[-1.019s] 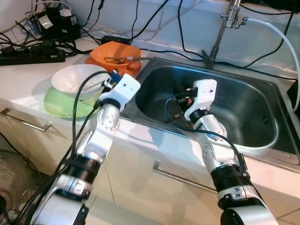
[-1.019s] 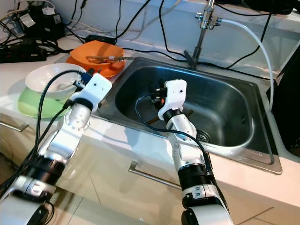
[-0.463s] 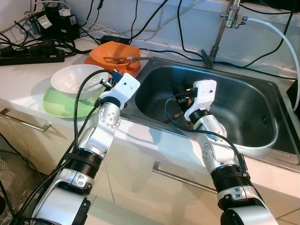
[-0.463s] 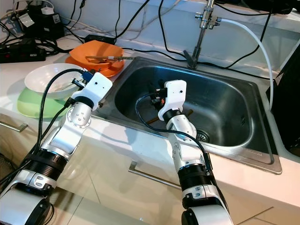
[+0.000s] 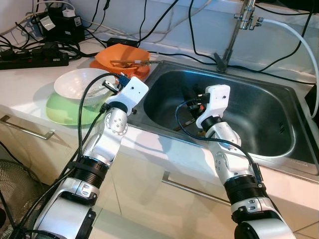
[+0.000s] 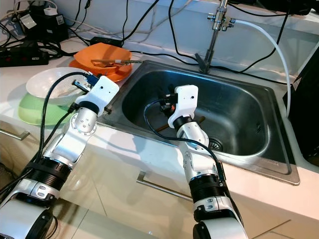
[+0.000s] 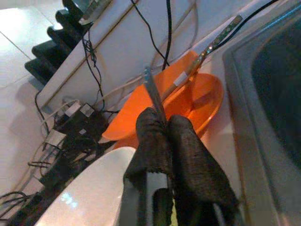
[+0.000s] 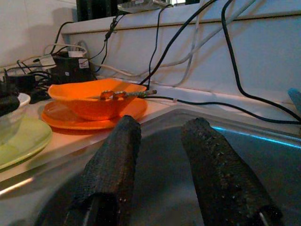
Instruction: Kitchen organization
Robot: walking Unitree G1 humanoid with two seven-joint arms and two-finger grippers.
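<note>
My left gripper (image 7: 162, 125) is shut on a thin metal utensil (image 7: 151, 89) whose end sticks out past the fingertips. It hovers at the right side of a white bowl (image 5: 79, 83) that sits on a green plate (image 5: 60, 110). Behind them, an orange bowl (image 5: 123, 56) on an orange plate holds more utensils (image 5: 133, 62). My right gripper (image 8: 160, 141) is held open above the steel sink (image 5: 264, 107), with nothing between its fingers (image 8: 113, 160). A brown stick-like item (image 5: 185, 122) lies on the sink floor beneath it.
A tap (image 5: 238, 30) rises behind the sink with a white hose (image 5: 299, 35). Black cables, a power strip (image 5: 35, 59) and adapters crowd the back left of the counter. Cabinet handles (image 5: 30, 130) run below the counter edge.
My left gripper has swung slightly left, toward the white bowl, still holding the utensil. The right arm has stayed put above the sink.
</note>
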